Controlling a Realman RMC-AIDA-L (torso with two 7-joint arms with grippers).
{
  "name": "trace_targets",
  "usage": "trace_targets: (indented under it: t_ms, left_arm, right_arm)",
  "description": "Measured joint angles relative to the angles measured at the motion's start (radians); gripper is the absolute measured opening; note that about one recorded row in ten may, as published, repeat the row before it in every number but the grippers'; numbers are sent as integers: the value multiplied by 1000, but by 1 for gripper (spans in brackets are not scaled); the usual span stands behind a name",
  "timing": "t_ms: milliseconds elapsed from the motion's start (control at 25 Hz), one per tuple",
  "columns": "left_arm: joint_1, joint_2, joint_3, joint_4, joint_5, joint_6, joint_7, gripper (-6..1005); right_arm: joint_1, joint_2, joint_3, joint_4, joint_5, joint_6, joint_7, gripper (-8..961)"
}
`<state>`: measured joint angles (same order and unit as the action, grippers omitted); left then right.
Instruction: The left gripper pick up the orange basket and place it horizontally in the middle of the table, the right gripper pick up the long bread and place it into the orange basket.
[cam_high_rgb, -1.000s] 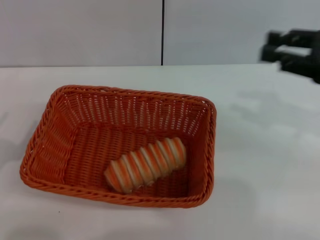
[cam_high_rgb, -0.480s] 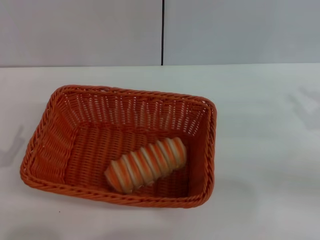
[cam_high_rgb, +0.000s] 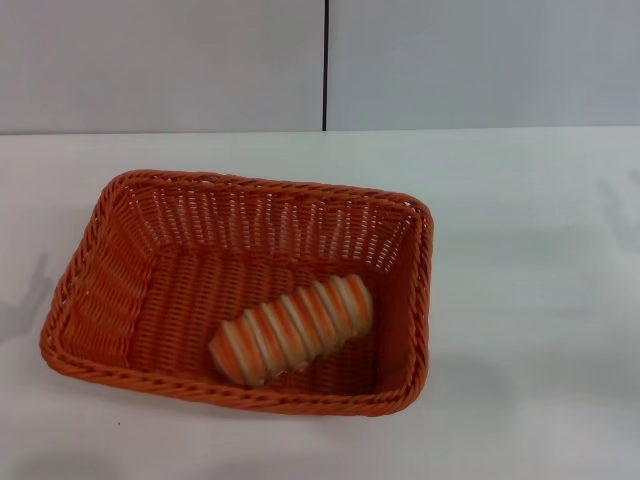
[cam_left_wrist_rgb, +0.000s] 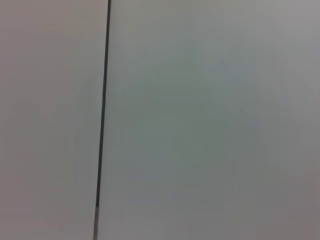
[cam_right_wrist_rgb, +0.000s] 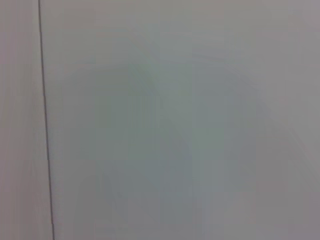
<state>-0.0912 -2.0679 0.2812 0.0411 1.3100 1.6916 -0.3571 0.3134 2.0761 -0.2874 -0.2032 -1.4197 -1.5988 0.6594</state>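
Cream-and-orange striped, the long bread (cam_high_rgb: 291, 330) lies inside the orange basket (cam_high_rgb: 100, 262), its long axis diagonal, near the front right corner. The basket sits mid-table (cam_high_rgb: 520, 300). Neither gripper shows in any view, so finger state and the nearer arm cannot be told.

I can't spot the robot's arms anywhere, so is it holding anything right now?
Nothing is seen held. No gripper is in view. The long bread lies loose inside the orange basket on the table.
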Motion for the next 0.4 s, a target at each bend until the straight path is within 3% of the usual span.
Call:
trace_targets:
  t_ms: [400]
  left_arm:
    - [-14,-2,-51,-72,-2,-17,43,813]
  right_arm:
    - [10,1,23,22,2,14,-2,462]
